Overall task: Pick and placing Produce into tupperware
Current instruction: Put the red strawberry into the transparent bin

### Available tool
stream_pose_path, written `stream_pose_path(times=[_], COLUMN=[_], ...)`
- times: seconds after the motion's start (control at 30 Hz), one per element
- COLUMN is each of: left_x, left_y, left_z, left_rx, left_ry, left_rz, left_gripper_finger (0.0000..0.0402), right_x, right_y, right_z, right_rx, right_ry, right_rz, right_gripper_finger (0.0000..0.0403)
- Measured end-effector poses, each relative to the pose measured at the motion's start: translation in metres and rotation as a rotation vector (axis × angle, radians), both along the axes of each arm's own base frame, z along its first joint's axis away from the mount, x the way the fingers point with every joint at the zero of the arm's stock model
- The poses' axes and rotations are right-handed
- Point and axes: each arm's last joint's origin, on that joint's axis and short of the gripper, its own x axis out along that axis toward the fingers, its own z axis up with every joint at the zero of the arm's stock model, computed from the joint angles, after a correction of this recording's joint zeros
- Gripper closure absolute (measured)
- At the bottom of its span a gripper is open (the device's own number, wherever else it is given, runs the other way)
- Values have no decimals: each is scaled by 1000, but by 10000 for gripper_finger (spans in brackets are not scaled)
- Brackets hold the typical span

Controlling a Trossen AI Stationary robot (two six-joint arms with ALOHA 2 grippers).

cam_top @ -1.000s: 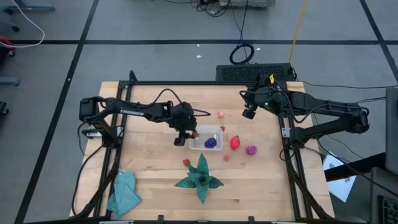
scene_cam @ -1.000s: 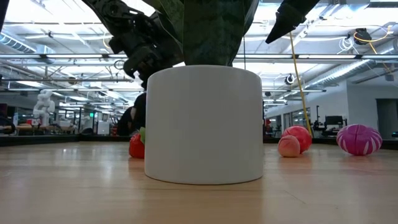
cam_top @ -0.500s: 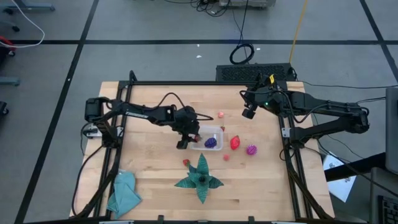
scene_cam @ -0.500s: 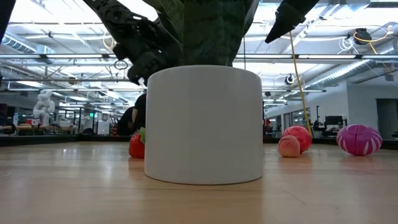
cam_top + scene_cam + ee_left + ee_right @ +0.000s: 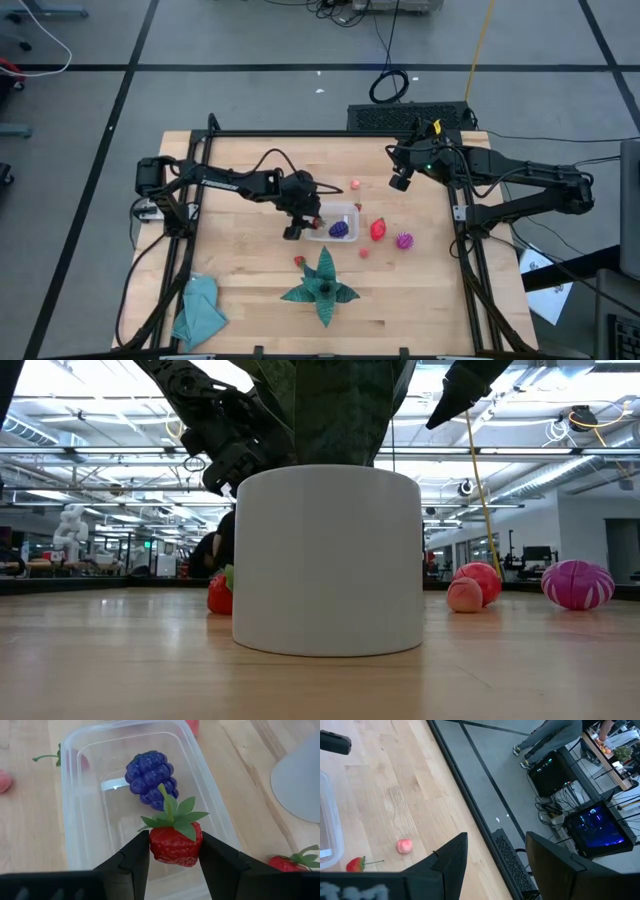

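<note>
Two arms over the wooden table (image 5: 240,290). Left pincer (image 5: 172,851) sits at the left edge of the clear tupperware (image 5: 333,223), just above it, fingers (image 5: 135,857) clamped on a red strawberry (image 5: 176,842) with green leaves. From the left wrist view the strawberry hangs over the near end of the tupperware, and a purple grape cluster (image 5: 149,775) lies inside on the container floor. Right pincer (image 5: 402,181) waits well apart near the table's back right, its fingers (image 5: 451,857) partly open with nothing between them.

Loose produce on the table: a red fruit (image 5: 378,229) just right of the tupperware, a spiky magenta ball (image 5: 404,241) farther right, a small pink piece (image 5: 355,184) behind the container, another pink piece (image 5: 364,253) in front of the red fruit, and a small strawberry (image 5: 299,261) beside the dark-green leafy star (image 5: 322,286). Teal cloth (image 5: 199,309) at front left corner. The low view is mostly blocked by a white cylinder (image 5: 330,558)
</note>
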Motion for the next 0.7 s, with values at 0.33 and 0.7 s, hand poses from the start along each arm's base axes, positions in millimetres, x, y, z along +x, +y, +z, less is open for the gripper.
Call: stream_pose_path(times=[0.33, 0.7], left_x=[0, 0], left_y=[0, 0], left_z=[0, 0], left_rx=[-4, 6], left_ry=[6, 10], left_rz=[4, 17], left_gripper_finger=[230, 193], right_x=[0, 0], right_y=[0, 0], right_z=[0, 0], right_rx=[0, 0], right_ry=[0, 1], right_rz=[0, 0], right_gripper_finger=[211, 211])
